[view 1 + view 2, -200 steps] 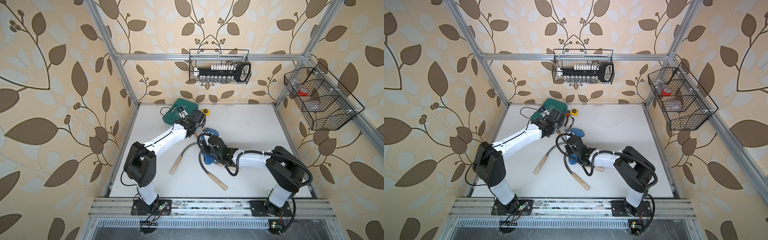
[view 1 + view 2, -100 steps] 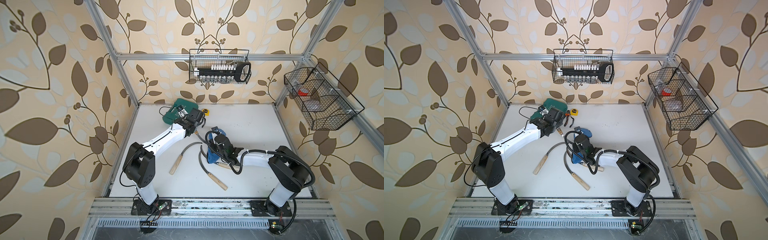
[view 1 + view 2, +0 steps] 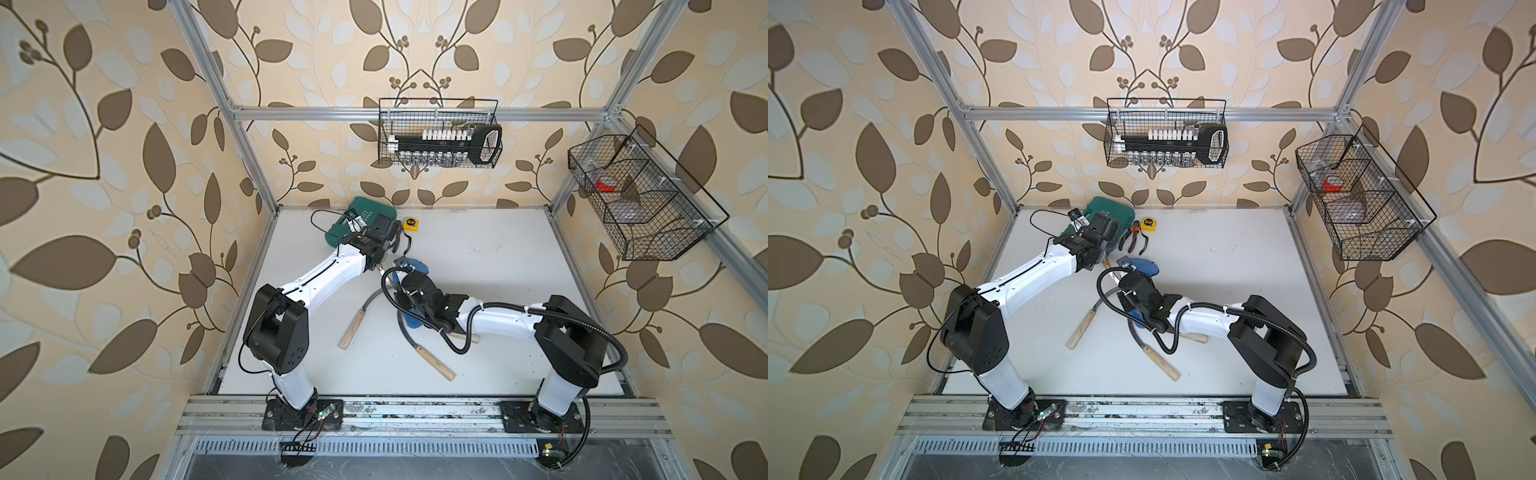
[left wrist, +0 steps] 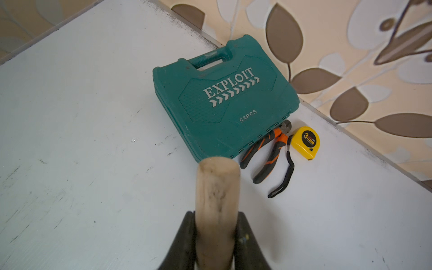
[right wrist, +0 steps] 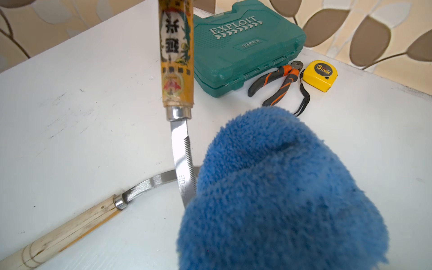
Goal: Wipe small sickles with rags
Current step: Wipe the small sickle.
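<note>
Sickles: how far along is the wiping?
Done: cannot tell. In hand: the left gripper holds one sickle by its handle, with the blue cloth over its blade. Left: three other sickles lie on the table; whether they have been wiped is unclear.

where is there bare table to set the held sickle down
Widest: the table's right half, between the right arm and back wall. Also the front strip between the lying sickles and front rail. Crowded: back-left corner with teal case, pliers, tape measure; centre, around blue cloth.

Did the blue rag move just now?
Yes. The rag slid left, toward the leftmost sickle lying on the table.
</note>
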Controlling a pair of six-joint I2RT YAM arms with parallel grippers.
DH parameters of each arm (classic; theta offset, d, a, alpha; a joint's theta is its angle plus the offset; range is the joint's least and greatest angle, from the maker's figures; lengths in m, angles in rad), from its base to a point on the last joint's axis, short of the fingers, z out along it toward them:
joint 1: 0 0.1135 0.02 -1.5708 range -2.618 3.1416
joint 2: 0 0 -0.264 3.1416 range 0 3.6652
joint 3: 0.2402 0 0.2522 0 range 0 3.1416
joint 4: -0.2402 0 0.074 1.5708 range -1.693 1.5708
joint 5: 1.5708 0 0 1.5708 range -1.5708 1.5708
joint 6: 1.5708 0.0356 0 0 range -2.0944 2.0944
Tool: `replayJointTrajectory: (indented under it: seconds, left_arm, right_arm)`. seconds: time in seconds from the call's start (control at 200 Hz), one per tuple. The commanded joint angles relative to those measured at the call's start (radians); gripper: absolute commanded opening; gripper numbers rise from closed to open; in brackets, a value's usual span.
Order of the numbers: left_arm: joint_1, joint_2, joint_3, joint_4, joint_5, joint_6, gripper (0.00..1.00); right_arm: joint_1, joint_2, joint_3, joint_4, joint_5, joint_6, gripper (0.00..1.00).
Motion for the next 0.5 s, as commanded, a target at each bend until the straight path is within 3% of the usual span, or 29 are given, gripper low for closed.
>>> replayJointTrajectory:
  seconds: [0.0,0.1,0.275,0.495]
  left_arm:
    - [-0.016,-0.067,0.007,0.090,0.018,-0.067,0.00]
    - [-0.015,-0.075,0.000,0.084,-0.012,-0.064,0.00]
    - [-0.008,-0.079,-0.026,0.082,-0.120,-0.057,0.00]
    - [0.002,-0.040,-0.018,0.135,-0.125,-0.028,0.00]
  right_arm:
    - [0.024,0.022,0.036,0.014,-0.078,-0.004,0.00]
    - [0.005,0.001,0.011,0.021,-0.071,0.008,0.00]
    - [-0.151,-0.140,-0.155,0.091,-0.176,0.102,0.00]
    - [-0.233,-0.344,-0.278,0.113,-0.221,0.124,0.00]
